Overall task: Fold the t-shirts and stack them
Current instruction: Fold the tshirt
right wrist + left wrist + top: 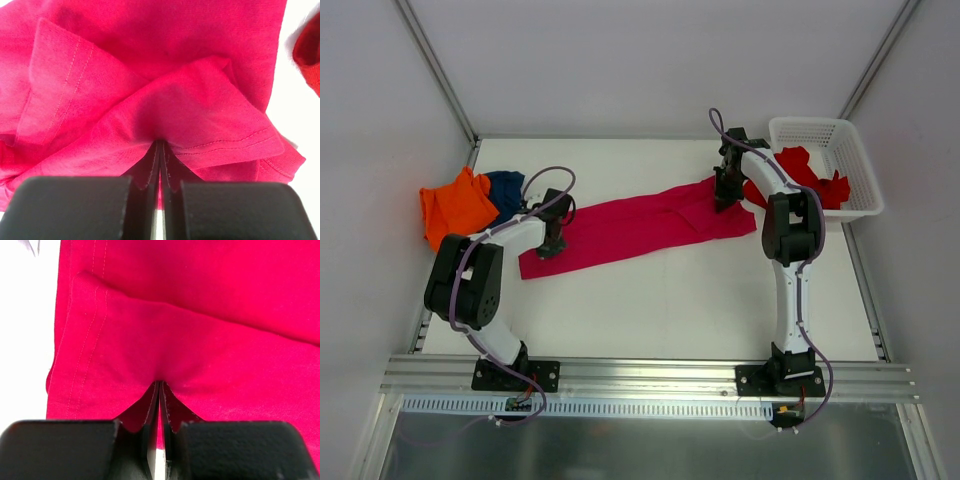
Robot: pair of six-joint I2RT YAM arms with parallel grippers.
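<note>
A crimson t-shirt (640, 225) lies stretched in a long band across the table. My left gripper (552, 243) is shut on its left end; in the left wrist view the cloth (190, 340) is pinched at the closed fingertips (159, 383). My right gripper (725, 195) is shut on its right end, where the fabric (165, 95) bunches in folds at the closed fingertips (161, 142). An orange shirt (455, 205) and a dark blue shirt (506, 187) lie piled at the far left.
A white plastic basket (860, 170) at the far right holds a red garment (812, 175), whose edge shows in the right wrist view (309, 50). Enclosure walls and a metal rail (650, 375) bound the table.
</note>
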